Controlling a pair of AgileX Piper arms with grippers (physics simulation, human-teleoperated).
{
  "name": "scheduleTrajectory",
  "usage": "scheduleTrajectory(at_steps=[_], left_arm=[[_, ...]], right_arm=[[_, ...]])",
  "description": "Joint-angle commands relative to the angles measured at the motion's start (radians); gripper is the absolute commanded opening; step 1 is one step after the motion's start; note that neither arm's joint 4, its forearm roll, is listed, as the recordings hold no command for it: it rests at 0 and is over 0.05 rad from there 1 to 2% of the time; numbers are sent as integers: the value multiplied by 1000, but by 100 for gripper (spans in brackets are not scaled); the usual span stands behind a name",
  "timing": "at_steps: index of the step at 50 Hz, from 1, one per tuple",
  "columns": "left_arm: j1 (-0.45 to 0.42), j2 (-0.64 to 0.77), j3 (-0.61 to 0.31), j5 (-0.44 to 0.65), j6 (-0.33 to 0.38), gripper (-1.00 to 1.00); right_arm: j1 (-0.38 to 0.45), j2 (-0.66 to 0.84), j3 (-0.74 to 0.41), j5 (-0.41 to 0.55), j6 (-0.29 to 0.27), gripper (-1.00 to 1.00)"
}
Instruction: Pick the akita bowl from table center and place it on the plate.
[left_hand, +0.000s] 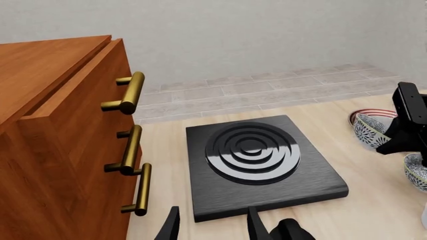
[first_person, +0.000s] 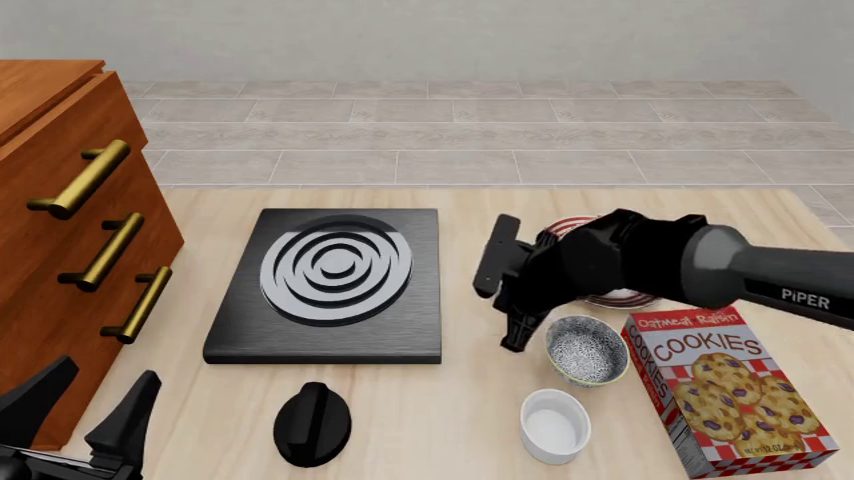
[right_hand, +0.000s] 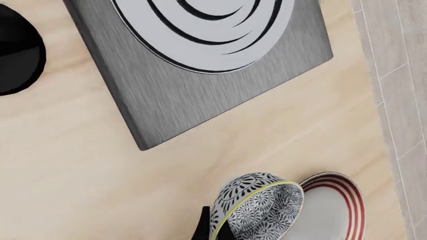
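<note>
The akita bowl (right_hand: 257, 210), pale blue-grey with a dark pattern, hangs tilted on its side right beside the plate (right_hand: 337, 207), a white dish with dark red rings. My right gripper (right_hand: 213, 227) is shut on the bowl's rim. From the left wrist view the bowl (left_hand: 369, 129) leans over the plate's (left_hand: 363, 114) near edge, with the right gripper (left_hand: 400, 145) against it. In the front view the right gripper (first_person: 515, 322) and arm hide the bowl, and only slivers of the plate (first_person: 625, 298) show. My left gripper (first_person: 80, 420) is open and empty at the near left.
A darker speckled bowl (first_person: 587, 350) sits just in front of the plate, with a white cup (first_person: 554, 425) nearer still and a cookie box (first_person: 721, 385) to their right. A black hob (first_person: 327, 285), a black knob (first_person: 311, 422) and a wooden cabinet (first_person: 67, 260) fill the left side.
</note>
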Motion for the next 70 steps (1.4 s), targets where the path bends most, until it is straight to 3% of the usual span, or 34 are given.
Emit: scheduleTrajectory(at_steps=[1,5,9,12,17,28,29,33,34,43,51,55,66,70], left_arm=[[-3,-5,0,4,1,100],[-7,-12,1,10,1,100],[-9,-19,1,17,2,100],[-9,-18,1,16,1,100],[-10,-20,1,18,2,100],[-14,-37,1,33,8,100],[-14,-38,1,33,8,100],[-12,-36,1,32,6,100],[-12,-33,1,29,6,100],[-12,-31,1,27,6,100],[-12,-24,1,23,7,100],[-12,-22,1,22,7,100],[-14,-17,0,21,7,100],[-15,-16,0,20,7,100]], right_arm=[[-36,-64,-66,82,34,-100],[-62,-82,-91,104,49,-100],[-84,-87,-122,105,114,-100],[-125,-96,-96,102,83,-100],[-173,-97,-88,89,82,-100],[-267,-75,-69,52,86,-100],[-275,-68,-82,54,109,-100],[-305,-53,-81,34,112,-100],[-317,-39,-100,45,143,-100],[-390,-7,-101,-10,124,-100],[-399,38,-136,-12,154,-100],[-402,58,-178,-18,206,-100],[-414,135,-208,-37,214,-100],[-402,163,-187,-38,182,-100]])
